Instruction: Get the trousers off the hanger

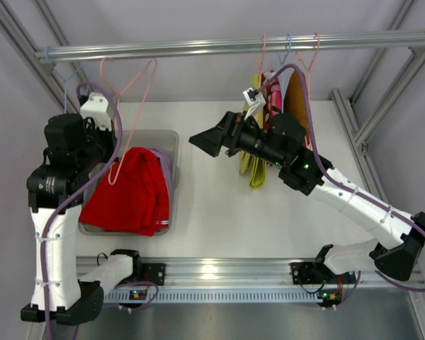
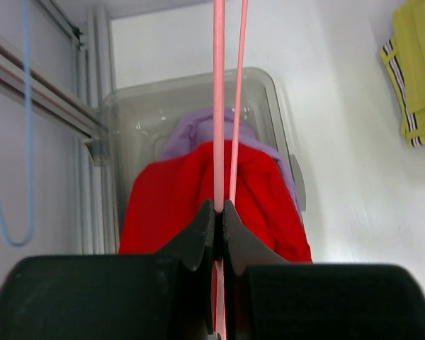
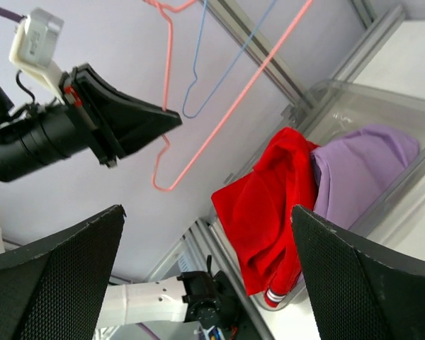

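The red trousers (image 1: 131, 191) lie in a clear bin (image 1: 166, 134) on top of the lilac trousers (image 1: 164, 159); both also show in the left wrist view (image 2: 170, 205) (image 2: 191, 131) and the right wrist view (image 3: 269, 205) (image 3: 361, 163). My left gripper (image 2: 221, 209) is shut on the wire of a bare pink hanger (image 2: 219, 106) above the bin. The yellow-green trousers (image 1: 256, 166) hang from a hanger on the rail at the right. My right gripper (image 1: 198, 142) is open and empty, left of them, and points at the bin (image 3: 207, 212).
A metal rail (image 1: 219, 46) spans the back. A blue hanger (image 1: 60, 74) hangs at its left end. An orange cloth (image 1: 295, 95) and a pink one (image 1: 275, 99) hang beside the yellow-green trousers. Frame posts stand at both sides.
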Robot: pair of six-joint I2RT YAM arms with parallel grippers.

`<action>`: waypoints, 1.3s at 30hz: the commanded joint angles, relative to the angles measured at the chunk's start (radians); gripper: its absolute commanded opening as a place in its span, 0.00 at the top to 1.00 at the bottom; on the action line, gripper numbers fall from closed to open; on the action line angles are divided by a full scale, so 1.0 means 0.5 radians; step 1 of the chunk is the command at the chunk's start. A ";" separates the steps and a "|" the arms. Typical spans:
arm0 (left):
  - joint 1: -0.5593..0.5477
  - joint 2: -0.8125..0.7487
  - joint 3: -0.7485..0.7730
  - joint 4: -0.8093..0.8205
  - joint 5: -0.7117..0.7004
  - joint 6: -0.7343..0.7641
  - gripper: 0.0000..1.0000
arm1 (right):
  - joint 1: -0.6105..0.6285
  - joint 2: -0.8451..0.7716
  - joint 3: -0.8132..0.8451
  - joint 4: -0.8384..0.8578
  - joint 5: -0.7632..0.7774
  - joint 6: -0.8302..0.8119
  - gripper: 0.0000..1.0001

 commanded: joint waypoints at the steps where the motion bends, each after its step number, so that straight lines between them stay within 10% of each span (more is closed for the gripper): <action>1: 0.039 0.091 0.219 -0.034 -0.028 0.026 1.00 | -0.013 -0.094 -0.040 0.131 -0.019 -0.183 0.00; 17: 0.827 0.782 0.894 -0.176 0.477 0.109 1.00 | -0.083 -0.247 -0.147 0.078 -0.053 -0.247 0.01; 36: 0.871 0.942 0.658 0.085 0.426 0.289 1.00 | -0.132 -0.254 -0.190 0.069 -0.093 -0.235 0.01; 39: 0.871 0.948 0.630 0.100 0.429 0.317 0.83 | -0.129 -0.250 -0.187 0.069 -0.093 -0.232 0.00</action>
